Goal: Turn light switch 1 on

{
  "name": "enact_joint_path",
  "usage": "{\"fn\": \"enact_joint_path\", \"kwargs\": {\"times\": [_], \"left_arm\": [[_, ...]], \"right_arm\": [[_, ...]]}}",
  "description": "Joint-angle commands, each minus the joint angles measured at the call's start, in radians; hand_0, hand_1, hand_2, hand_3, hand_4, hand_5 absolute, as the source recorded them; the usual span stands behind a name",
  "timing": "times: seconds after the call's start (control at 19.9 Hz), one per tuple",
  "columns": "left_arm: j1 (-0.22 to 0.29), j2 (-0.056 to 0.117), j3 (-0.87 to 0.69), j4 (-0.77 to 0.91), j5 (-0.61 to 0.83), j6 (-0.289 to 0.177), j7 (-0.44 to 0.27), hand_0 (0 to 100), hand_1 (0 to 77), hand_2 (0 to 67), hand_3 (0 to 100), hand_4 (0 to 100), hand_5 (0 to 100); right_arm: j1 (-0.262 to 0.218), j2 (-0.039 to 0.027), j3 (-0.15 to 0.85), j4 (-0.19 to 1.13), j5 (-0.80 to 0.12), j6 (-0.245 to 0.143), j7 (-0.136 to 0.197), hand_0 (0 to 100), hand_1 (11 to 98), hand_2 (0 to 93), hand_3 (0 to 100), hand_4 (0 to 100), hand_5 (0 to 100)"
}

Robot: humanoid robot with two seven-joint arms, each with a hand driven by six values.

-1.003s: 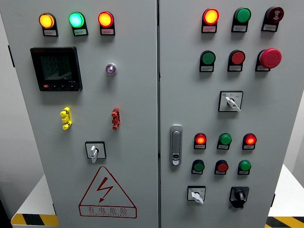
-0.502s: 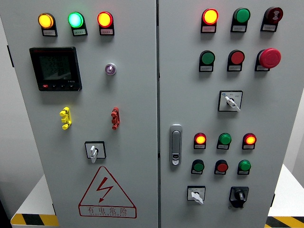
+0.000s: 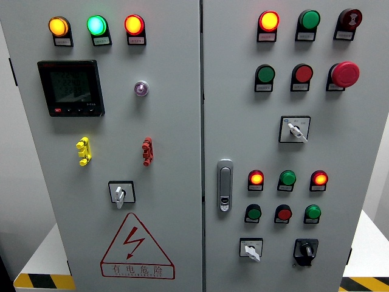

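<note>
grey control cabinet (image 3: 170, 152), two doors. left door: lit yellow, green, red lamps (image 3: 96, 25) along top, dark meter display (image 3: 70, 87), rotary switch (image 3: 121, 193) above the warning triangle (image 3: 136, 248). which one is switch 1: cannot tell. neither hand in frame, state unknown.

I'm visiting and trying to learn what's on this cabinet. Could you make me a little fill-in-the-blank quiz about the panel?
1. In the left door's top row, the middle lamp glows ____.
2. The warning triangle on the left door shows a ____ bolt.
3. The door handle sits on the ____ door.
4. The number of robot hands in view is ____.

Missing words: green; lightning; right; zero
</note>
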Motion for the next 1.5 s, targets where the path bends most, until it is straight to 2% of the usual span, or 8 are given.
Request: {"fn": "enact_joint_path", "kwargs": {"times": [0.0,0.1,0.35,0.6,0.7,0.85,1.2,1.45], "left_arm": [[-0.002,0.000,0.005,-0.097,0.000,0.000,0.030,0,40.7,29.2,79,100,88],[-0.019,0.001,0.011,-0.136,0.000,0.001,0.061,0,43.1,29.9,80,100,87],[-0.120,-0.005,0.039,-0.184,-0.061,0.004,0.142,0,44.7,30.8,82,100,87],[-0.143,-0.008,0.050,-0.256,-0.081,0.012,0.179,0,44.7,31.8,83,100,86],[-0.149,-0.008,0.063,-0.271,-0.081,0.064,0.193,0,44.6,32.2,84,100,85],[-0.214,-0.015,0.102,-0.268,-0.085,0.188,0.266,0,44.1,33.2,84,100,83],[-0.261,-0.022,0.120,-0.270,-0.090,0.219,0.335,0,44.1,35.9,85,100,83],[-0.296,-0.023,0.132,-0.271,-0.090,0.307,0.380,0,44.0,37.5,85,100,82]], "right_arm": [[0.001,0.0000,0.000,0.000,0.000,0.000,-0.001,0,22.8,0.0,11,23,15],[-0.001,0.0000,0.000,0.000,0.000,0.000,-0.001,0,22.8,0.0,11,23,15],[-0.001,0.0000,0.000,0.000,0.000,0.000,-0.001,0,22.7,0.0,11,23,15],[-0.001,0.0000,0.000,0.000,0.000,0.000,0.001,0,22.6,0.0,11,23,15],[-0.001,0.0000,0.000,0.000,0.000,0.000,0.001,0,22.5,0.0,11,23,15],[-0.001,0.0000,0.000,0.000,0.000,0.000,0.001,0,22.5,0.0,11,23,15],[0.001,0.0000,0.000,0.000,0.000,0.000,-0.001,0,22.6,0.0,11,23,15],[-0.001,0.0000,0.000,0.000,0.000,0.000,0.001,0,22.7,0.0,11,23,15]]}}
